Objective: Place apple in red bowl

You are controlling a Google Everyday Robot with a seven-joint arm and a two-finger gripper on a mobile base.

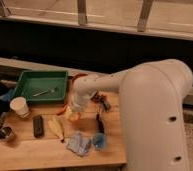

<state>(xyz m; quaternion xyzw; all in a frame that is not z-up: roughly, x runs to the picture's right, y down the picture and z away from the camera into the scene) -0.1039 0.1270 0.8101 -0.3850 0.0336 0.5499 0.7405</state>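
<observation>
Low over the middle of the tabletop [25,152], the gripper [76,106] points downward at the end of a thick white arm [155,110] that reaches in from the right side. The apple [72,116] shows as a small yellow-orange round shape right under the gripper's tip, touching it or nearly so. The gripper is shut and not clenched on the apple; whether the fruit rests on the wood cannot be told from this view. The red bowl [79,76] sits at the far edge of the tabletop, just right of a green tray [25,80], and the arm hides much of it; the apple is apart from it, nearer the middle. The tray fills the far left corner and holds a thin pale utensil [45,91]. A white paper cup [20,106] stands near the left edge, in front of the tray, and a small dark metal cup [6,133] sits closer to the near left corner. A flat black oblong [38,125] lies to the right of the cups, with a pale banana [58,128] beside it, left of the apple and nearer the front edge. A crumpled blue cloth [80,144] and a small blue object [100,141] lie close to the near edge, and a slim dark tool [99,123] lies just right of the gripper.
</observation>
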